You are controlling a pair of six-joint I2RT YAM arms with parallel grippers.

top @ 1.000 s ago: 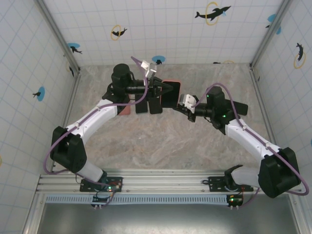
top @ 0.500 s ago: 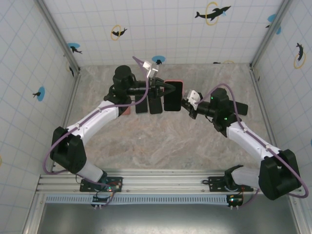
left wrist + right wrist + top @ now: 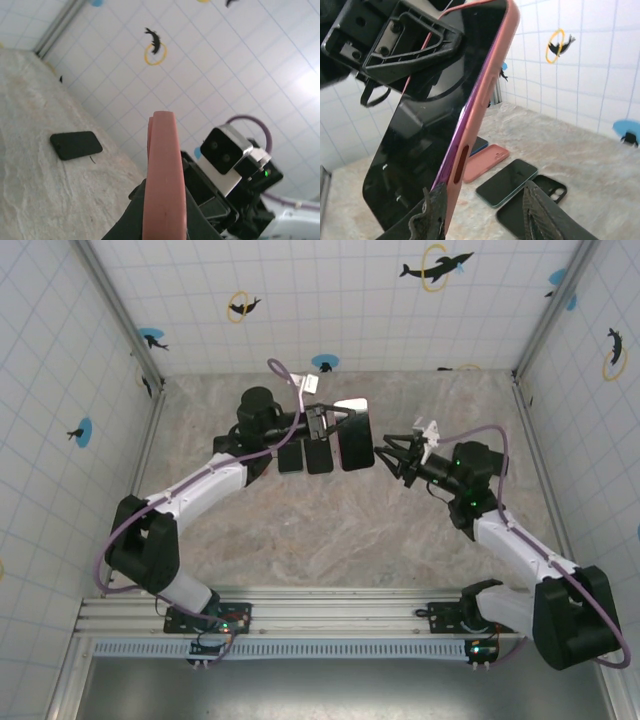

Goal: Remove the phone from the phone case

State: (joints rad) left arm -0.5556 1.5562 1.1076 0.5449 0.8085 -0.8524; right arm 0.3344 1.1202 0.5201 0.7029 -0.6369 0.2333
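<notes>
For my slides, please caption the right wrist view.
Left tool grips the phone in its pink case; right tool open at its edge.

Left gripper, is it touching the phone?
Touching. In the right wrist view, the left gripper has a finger pressed flat on the phone screen.

Reaches the left arm forward with elbow bent outward, wrist raised above the desk. Clamps the left end effector tight on the phone case. Extends the right arm inward toward it. Holds the right end effector apart, its 2 fingers spread beside the case's lower edge, gripping nothing.
</notes>
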